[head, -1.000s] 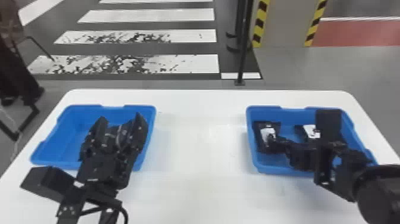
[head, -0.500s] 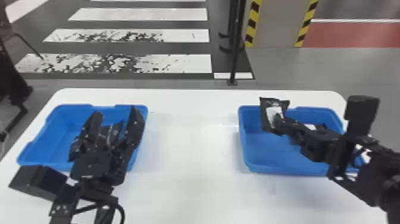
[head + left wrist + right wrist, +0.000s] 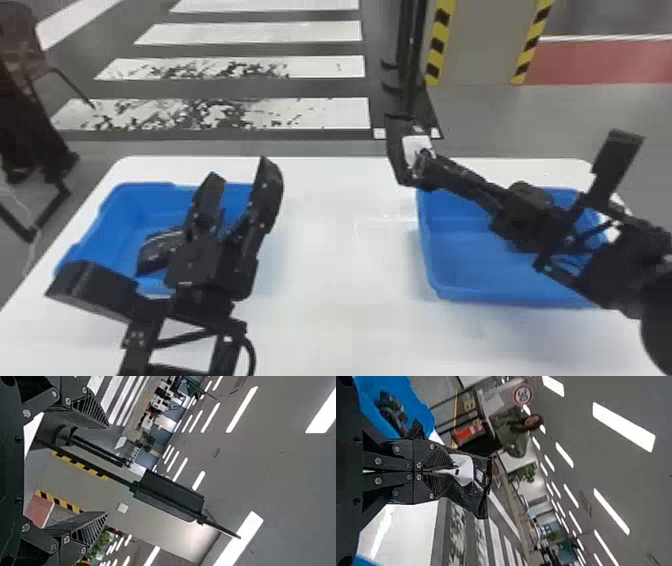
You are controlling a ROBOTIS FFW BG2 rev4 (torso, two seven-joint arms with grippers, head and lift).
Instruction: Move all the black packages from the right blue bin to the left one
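Jaws spread, the left gripper (image 3: 241, 169) crowds the left blue bin (image 3: 116, 232) at eight o'clock in the head view and should take the black package (image 3: 398, 159), at two, from the right gripper; in the right wrist view, the right gripper (image 3: 452, 471) pinches one end, so swing smoothly.

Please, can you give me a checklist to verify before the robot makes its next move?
1. Black package gripped: ok, right gripper is shut on it.
2. Package lifted out of right blue bin: ok.
3. Left gripper empty: ok, fingers apart.
4. Left blue bin unobstructed: not needed yet, left gripper hangs over it.
5. Dark thing in right bin is a package: cannot tell.
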